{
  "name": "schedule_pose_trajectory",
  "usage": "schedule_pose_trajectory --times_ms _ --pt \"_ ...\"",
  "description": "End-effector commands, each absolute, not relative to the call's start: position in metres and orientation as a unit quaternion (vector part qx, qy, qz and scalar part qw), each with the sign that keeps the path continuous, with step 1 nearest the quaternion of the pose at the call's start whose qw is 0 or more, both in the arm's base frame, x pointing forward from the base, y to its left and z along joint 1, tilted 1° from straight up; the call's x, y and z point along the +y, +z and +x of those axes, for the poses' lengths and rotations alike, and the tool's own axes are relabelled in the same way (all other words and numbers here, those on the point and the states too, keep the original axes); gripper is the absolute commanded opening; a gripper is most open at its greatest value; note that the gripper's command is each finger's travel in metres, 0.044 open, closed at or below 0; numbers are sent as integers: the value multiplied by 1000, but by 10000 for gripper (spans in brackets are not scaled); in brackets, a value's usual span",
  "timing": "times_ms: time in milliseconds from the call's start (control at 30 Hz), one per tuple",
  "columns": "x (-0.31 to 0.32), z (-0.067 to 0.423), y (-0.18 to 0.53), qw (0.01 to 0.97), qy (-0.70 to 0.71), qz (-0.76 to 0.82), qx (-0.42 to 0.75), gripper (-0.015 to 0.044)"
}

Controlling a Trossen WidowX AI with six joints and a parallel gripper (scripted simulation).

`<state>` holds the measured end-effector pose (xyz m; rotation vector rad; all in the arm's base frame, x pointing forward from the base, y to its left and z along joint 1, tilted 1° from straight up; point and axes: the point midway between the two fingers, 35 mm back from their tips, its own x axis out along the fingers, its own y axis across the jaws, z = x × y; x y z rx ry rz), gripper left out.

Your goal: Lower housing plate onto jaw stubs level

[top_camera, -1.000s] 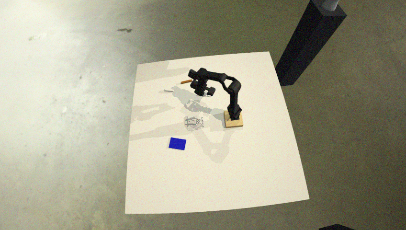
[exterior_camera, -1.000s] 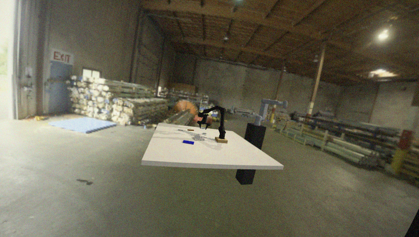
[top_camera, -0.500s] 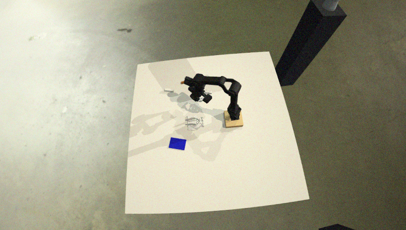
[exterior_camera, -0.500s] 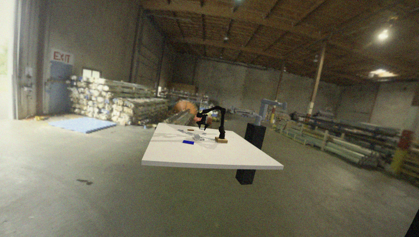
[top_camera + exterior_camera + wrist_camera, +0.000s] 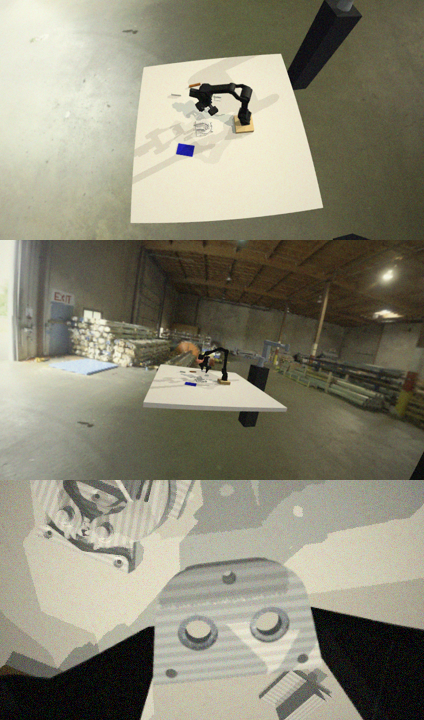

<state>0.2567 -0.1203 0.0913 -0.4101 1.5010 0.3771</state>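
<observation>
My gripper [image 5: 206, 109] [image 5: 205, 369] [image 5: 230, 625] is shut on the housing plate [image 5: 225, 661], a pale metal plate with a rounded far edge, two large ringed holes and three small holes. The fingers grip its left and right edges, and it is held above the table. The assembly [image 5: 203, 128] [image 5: 200, 379] with the jaws stands on the table, apart from the plate. In the wrist view it is at the upper left, cut off by the frame edge, with two round stubs [image 5: 65, 516] [image 5: 104, 532] showing. How the jaws sit on their pins is too small to tell.
A small ribbed grey part [image 5: 217, 97] [image 5: 300, 695] lies below the gripper. An orange bar [image 5: 194, 85] [image 5: 192, 371] and a thin silver piece [image 5: 176, 94] lie farther back. A blue block [image 5: 185, 150] [image 5: 190, 383] lies in front of the assembly. The arm's wooden base [image 5: 244, 128] [image 5: 223, 382] is at the right.
</observation>
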Motion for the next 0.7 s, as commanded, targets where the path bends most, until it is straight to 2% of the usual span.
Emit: schedule_pose_trajectory --times_ms 0,667 --pt "-108 258 91 701 149 -164 678 351" --pt "-43 266 90 719 37 -45 692 351"
